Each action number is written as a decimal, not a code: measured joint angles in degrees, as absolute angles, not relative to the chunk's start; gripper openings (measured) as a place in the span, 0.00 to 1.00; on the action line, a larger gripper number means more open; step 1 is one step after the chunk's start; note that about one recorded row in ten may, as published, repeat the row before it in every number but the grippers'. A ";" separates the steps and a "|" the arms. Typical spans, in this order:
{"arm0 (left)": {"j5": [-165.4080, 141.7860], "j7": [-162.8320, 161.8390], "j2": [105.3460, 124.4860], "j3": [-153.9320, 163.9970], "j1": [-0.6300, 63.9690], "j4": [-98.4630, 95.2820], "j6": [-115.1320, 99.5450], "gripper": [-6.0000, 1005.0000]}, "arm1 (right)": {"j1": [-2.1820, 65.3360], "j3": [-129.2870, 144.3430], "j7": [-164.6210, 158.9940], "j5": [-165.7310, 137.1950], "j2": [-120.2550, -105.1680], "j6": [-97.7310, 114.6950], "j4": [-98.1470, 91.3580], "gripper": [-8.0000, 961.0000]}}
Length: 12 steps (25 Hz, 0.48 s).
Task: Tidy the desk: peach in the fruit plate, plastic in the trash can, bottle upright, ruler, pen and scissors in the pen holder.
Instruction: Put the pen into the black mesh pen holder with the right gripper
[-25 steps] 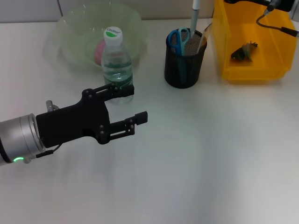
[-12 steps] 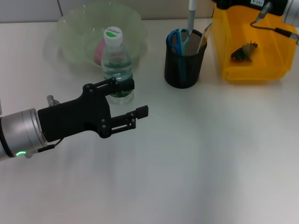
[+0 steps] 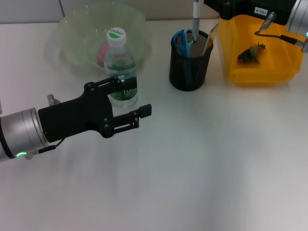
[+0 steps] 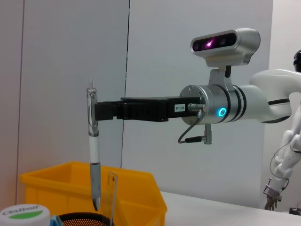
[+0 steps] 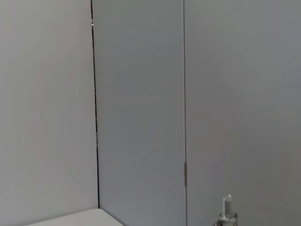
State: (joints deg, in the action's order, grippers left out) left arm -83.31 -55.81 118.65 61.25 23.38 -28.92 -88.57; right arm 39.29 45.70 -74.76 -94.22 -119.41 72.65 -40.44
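Looking down from the head, the right claw (image 3: 196,8) is pinching the pen (image 3: 196,14) by its top, straight up over the black pen holder (image 3: 189,62), where the scissors (image 3: 183,40) and the ruler (image 3: 210,39) already stand. So the pen step looks to be the one in hand; next the pen needs to go down into the holder and be let go, without bumping the scissors or ruler. The left claw (image 3: 131,98) is spread open just beside the bottle (image 3: 120,67), which stands upright on the table (image 3: 202,159). The peach (image 3: 102,52) sits in the fruit plate (image 3: 72,38), and the plastic (image 3: 251,52) lies in the yellow trash can (image 3: 284,45). From the left wrist, the pen (image 4: 93,150) hangs with its tip just above the holder's rim (image 4: 84,218), the ruler (image 4: 113,193) close beside it. The right wrist shows mostly wall.
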 joint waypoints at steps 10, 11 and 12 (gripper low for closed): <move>-83.32 -55.81 118.73 61.26 23.38 -28.92 -88.56 0.72 | 39.66 45.70 -72.68 -94.21 -119.44 72.24 -37.99 0.19; -83.32 -55.81 118.74 61.26 23.38 -28.92 -88.56 0.72 | 39.66 45.70 -72.68 -94.21 -119.44 72.24 -37.99 0.19; -83.32 -55.81 118.74 61.26 23.38 -28.92 -88.56 0.72 | 39.73 45.70 -72.68 -94.22 -119.42 72.21 -37.93 0.19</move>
